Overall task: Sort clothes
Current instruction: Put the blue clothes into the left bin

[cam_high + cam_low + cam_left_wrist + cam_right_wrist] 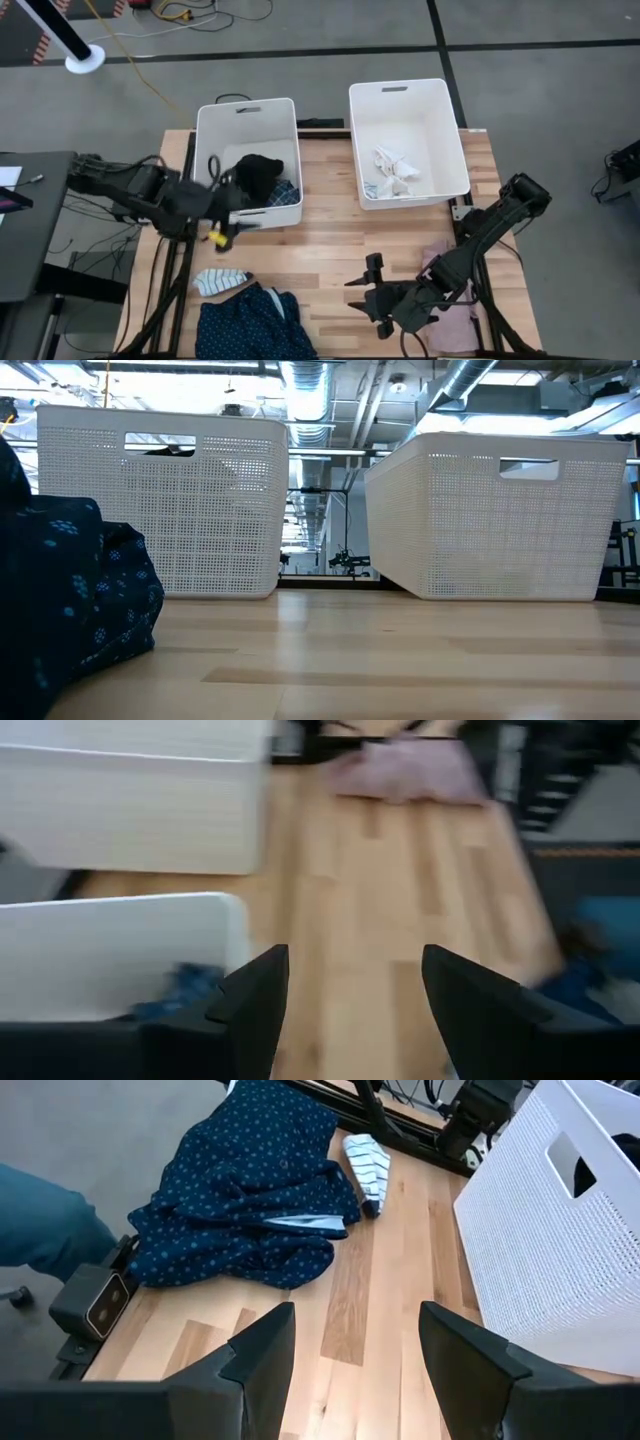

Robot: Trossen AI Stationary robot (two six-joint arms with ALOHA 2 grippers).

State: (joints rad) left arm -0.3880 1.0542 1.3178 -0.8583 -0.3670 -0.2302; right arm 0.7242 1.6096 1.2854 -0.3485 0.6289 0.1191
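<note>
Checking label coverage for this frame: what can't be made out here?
- Pale pink garment: high view, mostly under the right arm; left wrist view, blurred.
- Navy patterned garment: high view, cut by the bottom edge; low view, cut by the left edge.
- Left bin contents: low view, bin wall hides them; high view, the left gripper overlaps its rim.
- White clothes in the right bin: bunched, count unclear.

Navy dotted garment [250, 1190], white bins [408, 140]

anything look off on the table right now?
Yes: the right white plastic bin sits skewed to the table edge, like the left white plastic bin. In the low view its near corner seems lifted. The pale pink garment lies partly under the right arm.
</note>
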